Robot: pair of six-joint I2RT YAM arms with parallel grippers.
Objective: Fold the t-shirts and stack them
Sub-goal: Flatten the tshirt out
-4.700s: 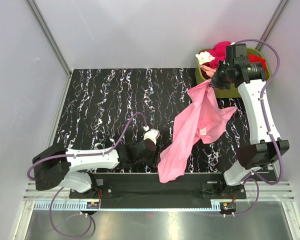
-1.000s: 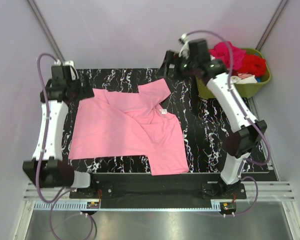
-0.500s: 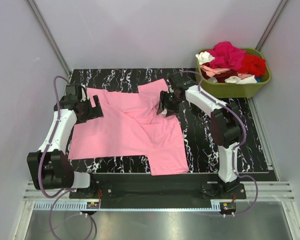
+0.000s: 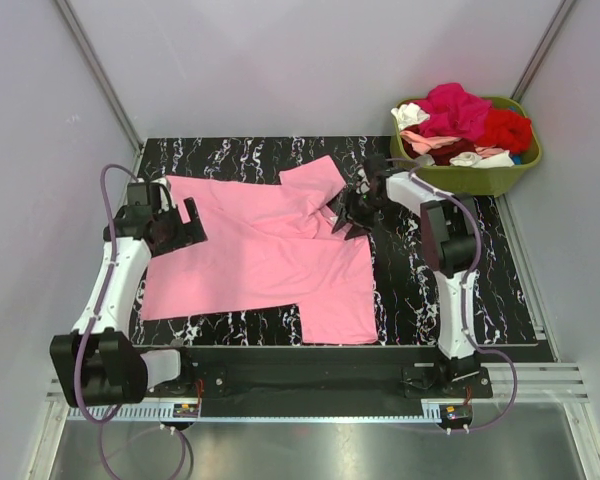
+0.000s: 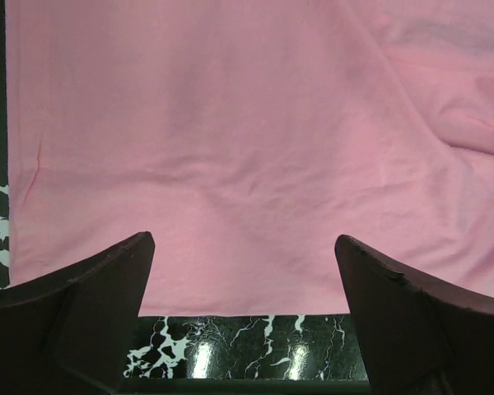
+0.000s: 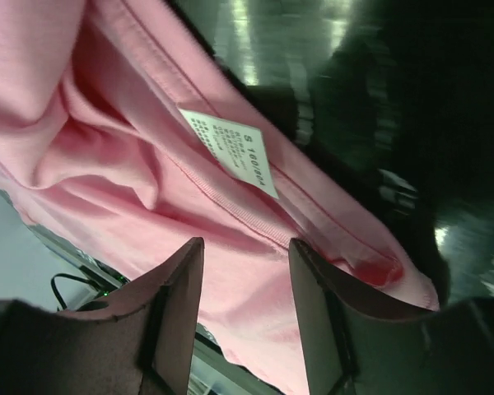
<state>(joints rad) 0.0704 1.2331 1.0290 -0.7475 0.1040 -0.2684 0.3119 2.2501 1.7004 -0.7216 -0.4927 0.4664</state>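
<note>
A medium pink t-shirt (image 4: 260, 260) lies spread on the black marbled table (image 4: 430, 290), with one sleeve pointing back and its neck at the right. My right gripper (image 4: 348, 218) is down at that neck. In the right wrist view its jaws (image 6: 245, 245) stand half closed with a bunch of pink cloth (image 6: 255, 288) between them, just below the white size label (image 6: 228, 151). My left gripper (image 4: 192, 222) hovers at the shirt's left edge. In the left wrist view it (image 5: 243, 240) is wide open over the hem (image 5: 247, 304), holding nothing.
An olive-green tub (image 4: 470, 180) at the back right holds a heap of magenta, red, pale pink and white t-shirts (image 4: 465, 115). Bare table shows to the right of the shirt and along the back edge. Grey walls close in on both sides.
The right gripper came down onto the neck with its jaws now half open on the cloth and shifted it right, flattening the fold. The left gripper moved to the shirt's left edge, still open.
</note>
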